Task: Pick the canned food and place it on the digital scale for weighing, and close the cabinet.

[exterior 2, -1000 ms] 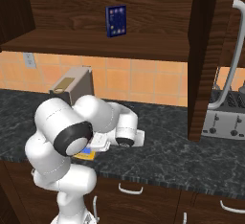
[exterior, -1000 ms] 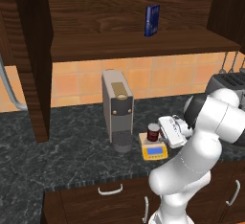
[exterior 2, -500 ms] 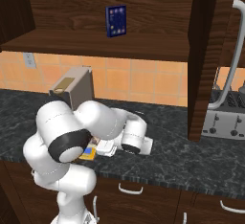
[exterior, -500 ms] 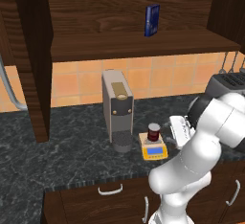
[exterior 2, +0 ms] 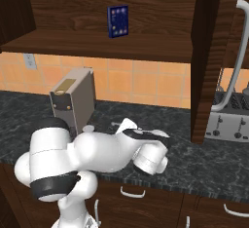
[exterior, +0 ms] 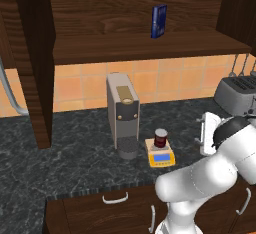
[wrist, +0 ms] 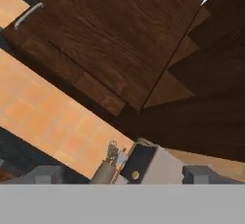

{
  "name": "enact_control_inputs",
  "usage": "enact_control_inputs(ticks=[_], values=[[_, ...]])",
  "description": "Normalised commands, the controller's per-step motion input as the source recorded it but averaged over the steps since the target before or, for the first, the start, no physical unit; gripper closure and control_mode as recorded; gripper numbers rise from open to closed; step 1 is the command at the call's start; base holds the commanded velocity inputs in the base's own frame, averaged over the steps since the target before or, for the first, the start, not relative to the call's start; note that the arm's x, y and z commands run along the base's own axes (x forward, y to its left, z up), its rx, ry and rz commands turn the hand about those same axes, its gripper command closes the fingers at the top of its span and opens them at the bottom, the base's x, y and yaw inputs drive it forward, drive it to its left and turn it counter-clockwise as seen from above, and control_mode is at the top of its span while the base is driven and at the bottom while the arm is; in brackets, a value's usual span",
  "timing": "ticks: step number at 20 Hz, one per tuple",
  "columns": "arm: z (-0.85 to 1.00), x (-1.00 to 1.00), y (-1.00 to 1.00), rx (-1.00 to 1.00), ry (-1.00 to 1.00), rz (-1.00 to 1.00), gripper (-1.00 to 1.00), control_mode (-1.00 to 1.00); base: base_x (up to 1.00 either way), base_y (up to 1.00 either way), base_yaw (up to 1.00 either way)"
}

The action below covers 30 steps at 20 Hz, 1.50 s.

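Red-brown canned food (exterior: 160, 137) sits on digital scale (exterior: 160, 153); gripper (exterior: 202, 134) has withdrawn rightward, apparently empty, spread unclear. Cabinet (exterior: 31, 63) still open.

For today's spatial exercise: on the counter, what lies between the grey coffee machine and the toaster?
In the left base view, the digital scale with the canned food on it lies between the coffee machine and the toaster, then the robot's white hand.

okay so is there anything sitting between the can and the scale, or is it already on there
Nothing stands between them: the canned food already sits upright on the digital scale, to the right of the coffee machine. The gripper is off to the right of it, apart from the can. The cabinet is still open.
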Motion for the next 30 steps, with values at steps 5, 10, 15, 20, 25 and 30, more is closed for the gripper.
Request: enact_control_inputs(ticks=[5,10,15,20,25,30], values=[[0.99,-0.22,-0.75,0.26,-0.35,-0.06,-1.00,-1.00,0.00,0.00,0.00],[0.85,-0.49,-0.99,0.37,-0.16,-0.06,-1.00,-1.00,0.00,0.00,0.00],[0.57,-0.54,-0.99,0.34,-0.16,0.00,-1.00,-1.00,0.00,0.00,0.00],[0.37,-0.32,-0.78,0.23,-0.03,0.00,-1.00,-1.00,0.00,0.00,0.00],[0.19,-0.05,-0.65,0.09,0.16,0.00,-1.00,-1.00,0.00,0.00,0.00],[-0.23,0.10,-0.32,0.00,0.25,0.01,-1.00,-1.00,0.00,0.00,0.00]])
